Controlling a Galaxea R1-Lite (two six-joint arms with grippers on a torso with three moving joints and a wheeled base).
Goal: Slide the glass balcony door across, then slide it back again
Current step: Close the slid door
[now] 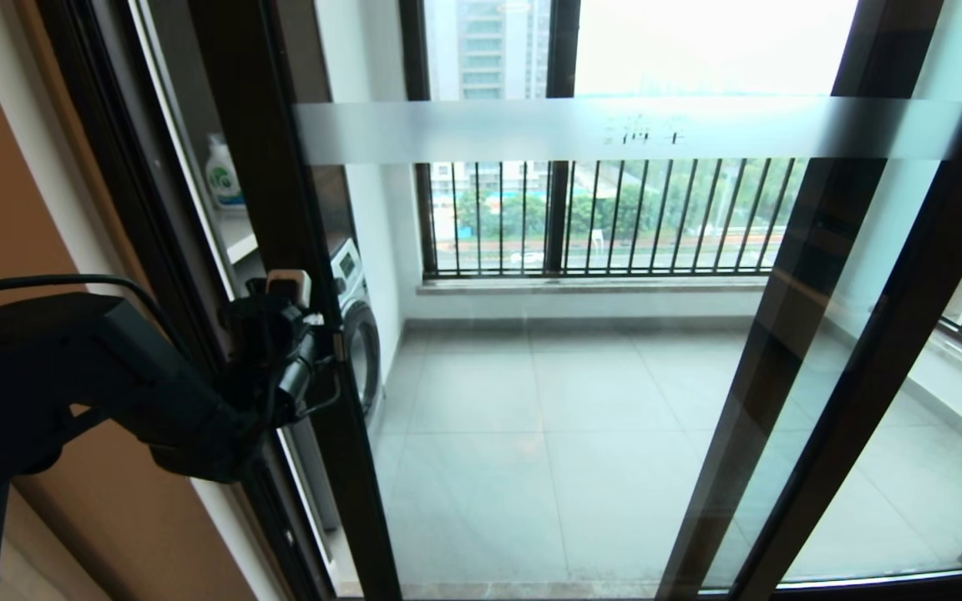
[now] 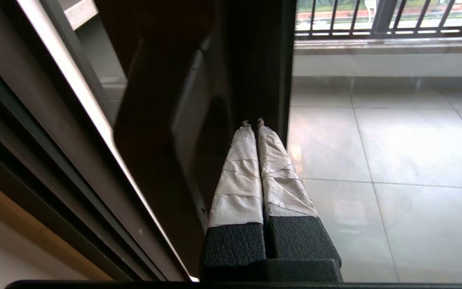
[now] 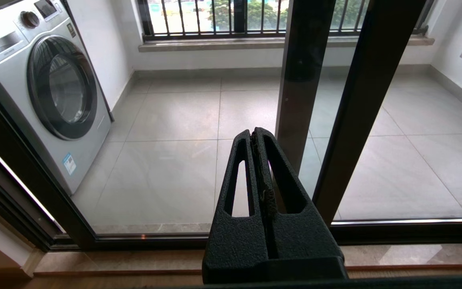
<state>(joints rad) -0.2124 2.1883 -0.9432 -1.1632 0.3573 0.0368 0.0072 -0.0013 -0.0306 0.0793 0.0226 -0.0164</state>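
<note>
Clear-glass balcony door [image 1: 564, 376] in dark brown-black frame, frosted band with small characters across top, spanning middle of head view. Left end effector [image 2: 254, 124], paper-wrapped fingers [image 2: 239, 176] pressed together, nothing between, tips at door's left dark frame edge. Right end effector [image 3: 255, 138] closed, empty, low before glass. White front-loading washing machine [image 3: 50, 88] behind glass, left side.

I count one glass balcony door [image 1: 581, 351] with one frosted band [image 1: 615, 129] across it, and one more glass panel [image 1: 932, 376] beside it. One washing machine [image 3: 50, 84] stands on the balcony floor, with one detergent bottle [image 1: 221, 173] on the shelf above it. I have two arms: one left gripper [image 2: 254, 124] and one right gripper [image 3: 256, 136].
</note>
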